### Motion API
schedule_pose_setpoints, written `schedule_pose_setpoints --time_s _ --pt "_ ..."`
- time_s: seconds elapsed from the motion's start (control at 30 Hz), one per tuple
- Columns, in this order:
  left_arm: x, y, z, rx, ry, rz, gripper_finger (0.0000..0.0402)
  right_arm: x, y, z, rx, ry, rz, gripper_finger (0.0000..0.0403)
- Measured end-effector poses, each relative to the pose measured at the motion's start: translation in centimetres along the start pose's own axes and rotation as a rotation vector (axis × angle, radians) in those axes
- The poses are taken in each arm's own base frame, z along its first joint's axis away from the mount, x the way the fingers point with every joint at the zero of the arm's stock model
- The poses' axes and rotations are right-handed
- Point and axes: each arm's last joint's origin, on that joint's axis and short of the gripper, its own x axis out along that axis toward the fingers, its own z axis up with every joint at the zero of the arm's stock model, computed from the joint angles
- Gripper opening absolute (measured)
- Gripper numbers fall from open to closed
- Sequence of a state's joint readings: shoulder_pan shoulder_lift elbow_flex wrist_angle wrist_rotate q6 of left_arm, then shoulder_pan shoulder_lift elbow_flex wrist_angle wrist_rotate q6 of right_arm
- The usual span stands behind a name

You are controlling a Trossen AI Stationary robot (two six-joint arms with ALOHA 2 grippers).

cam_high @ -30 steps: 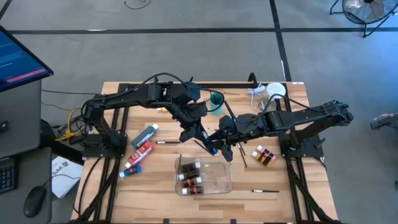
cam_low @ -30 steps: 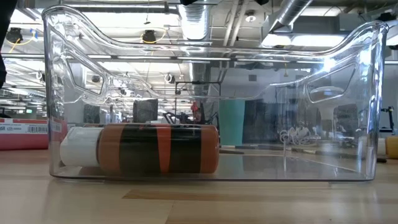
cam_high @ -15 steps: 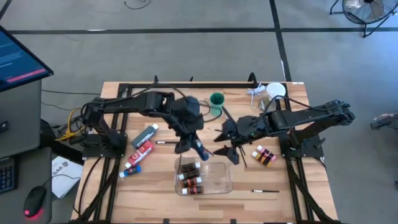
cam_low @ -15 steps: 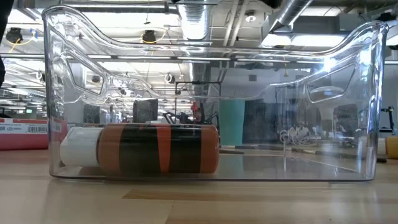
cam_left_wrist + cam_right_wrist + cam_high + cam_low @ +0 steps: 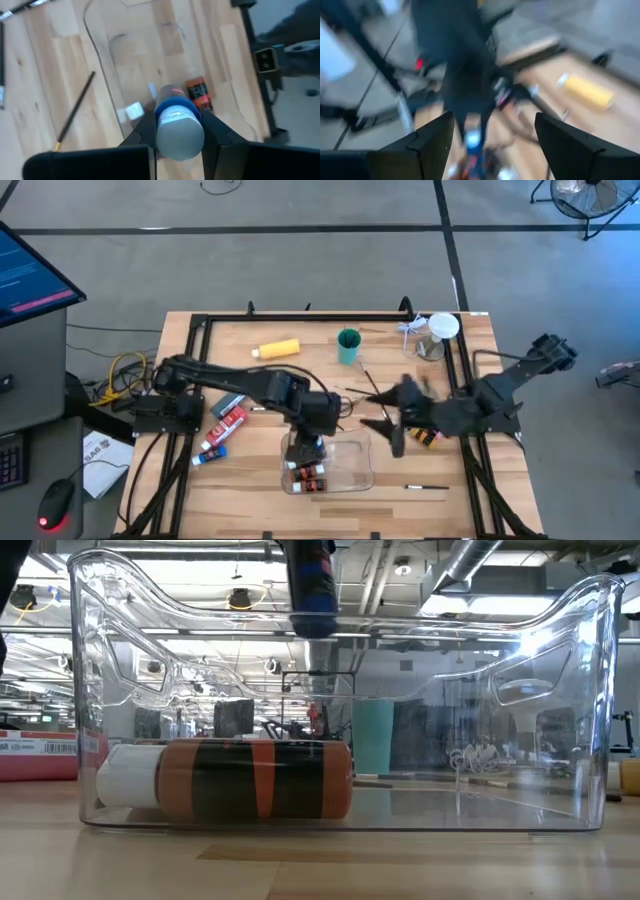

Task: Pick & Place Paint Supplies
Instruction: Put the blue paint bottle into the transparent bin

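The left gripper (image 5: 177,131) clamps a blue paint tube (image 5: 179,124) over the clear tray (image 5: 352,470), at the worktop's six o'clock. Released off-centre, it could strike the bottles (image 5: 306,463) inside. The right gripper (image 5: 392,420) stands wide, empty.

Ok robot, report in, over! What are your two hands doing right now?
Left tool shut on blue paint tube, hanging over the clear tray. Right tool open, empty, beside the tray. Brown bottles already inside.

A: What do you count?
B: You have one yellow bottle (image 5: 277,349), one teal cup (image 5: 348,345), one clear tray (image 5: 352,472), and four tubes: a dark grey tube, a red tube (image 5: 229,419) and a blue-white tube (image 5: 210,452) at nine o'clock, and a blue tube (image 5: 312,580) over the tray.
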State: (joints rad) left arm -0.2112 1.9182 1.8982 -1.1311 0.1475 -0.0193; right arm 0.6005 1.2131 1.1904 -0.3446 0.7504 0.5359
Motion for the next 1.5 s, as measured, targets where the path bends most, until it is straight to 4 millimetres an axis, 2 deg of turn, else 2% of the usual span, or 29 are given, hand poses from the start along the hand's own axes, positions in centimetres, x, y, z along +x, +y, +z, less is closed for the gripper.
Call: schedule_pose_setpoints --time_s 0.23,0.4,0.53,0.73,1.5 --pt "2.6 -0.2 1.5 -0.01 -0.06 0.066 0.0042 -4.5 1.1 -4.0 0.081 -0.226 -0.06 0.027" --pt "4.7 0.0 3.6 0.009 -0.066 0.102 0.0042 -6.2 1.2 -6.0 0.111 -0.261 -0.051 0.027" --pt "5.4 0.3 4.9 0.007 -0.035 0.144 0.0042 -6.8 1.6 -5.5 0.09 -0.276 -0.019 0.027" --pt "6.4 0.9 3.9 -0.011 0.129 0.186 0.0042 -7.4 1.9 -4.7 0.053 -0.307 0.01 0.027" --pt "7.6 1.1 4.1 -0.036 0.107 0.204 0.0042 -7.7 1.8 -4.8 -0.026 -0.298 0.006 0.027"
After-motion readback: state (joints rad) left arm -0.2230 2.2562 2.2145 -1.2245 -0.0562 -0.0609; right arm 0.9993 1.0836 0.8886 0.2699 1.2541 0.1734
